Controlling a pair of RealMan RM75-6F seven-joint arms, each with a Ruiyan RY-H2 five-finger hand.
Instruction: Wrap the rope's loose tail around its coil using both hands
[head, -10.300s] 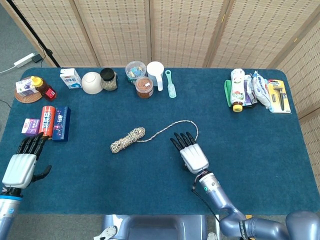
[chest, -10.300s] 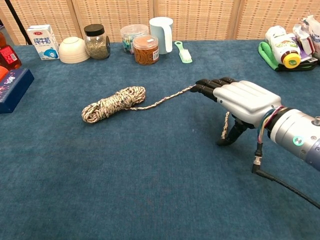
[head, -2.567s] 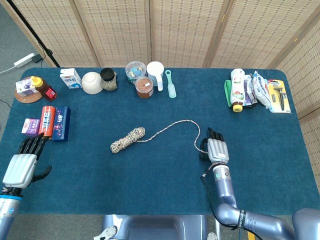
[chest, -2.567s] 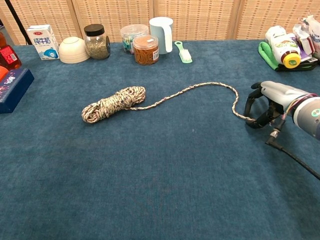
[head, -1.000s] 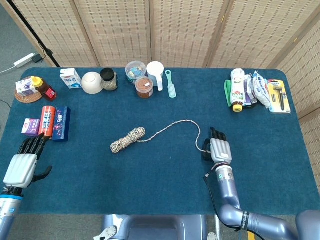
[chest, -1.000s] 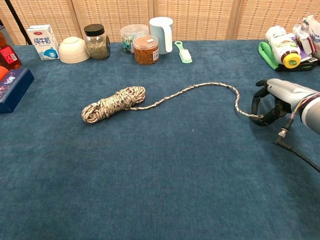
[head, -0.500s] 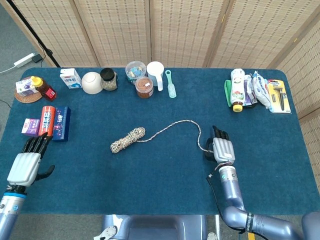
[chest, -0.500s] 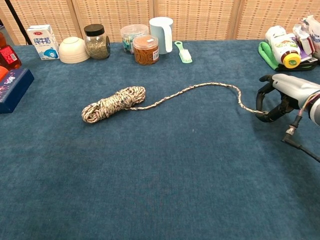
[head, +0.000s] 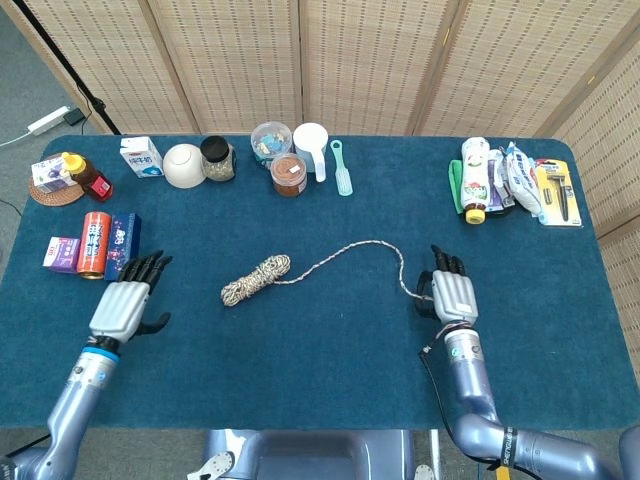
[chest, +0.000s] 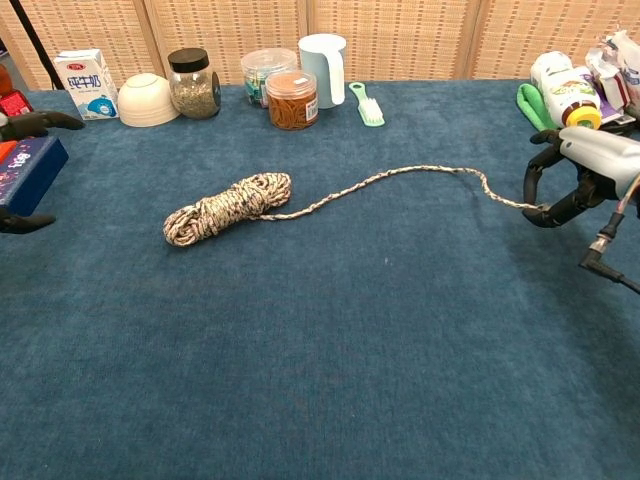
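The speckled rope coil (head: 256, 280) (chest: 228, 207) lies near the middle of the blue table. Its loose tail (head: 360, 247) (chest: 400, 178) arcs away to the right and ends at my right hand (head: 452, 293) (chest: 583, 172), which pinches the tail's end between thumb and fingers just above the cloth. My left hand (head: 127, 302) hovers left of the coil, a good gap away, fingers spread and holding nothing. In the chest view only its dark fingertips (chest: 40, 120) show at the left edge.
A bowl (head: 184, 165), jars (head: 288, 173), a white cup (head: 311, 146) and a brush (head: 342, 168) line the far edge. Boxes and a red can (head: 95, 243) stand at the left, close to my left hand. Bottles and packets (head: 505, 180) sit at the far right.
My left hand has swung in from the front left corner toward the coil. My right hand has drawn the tail's end further right, straightening the rope somewhat.
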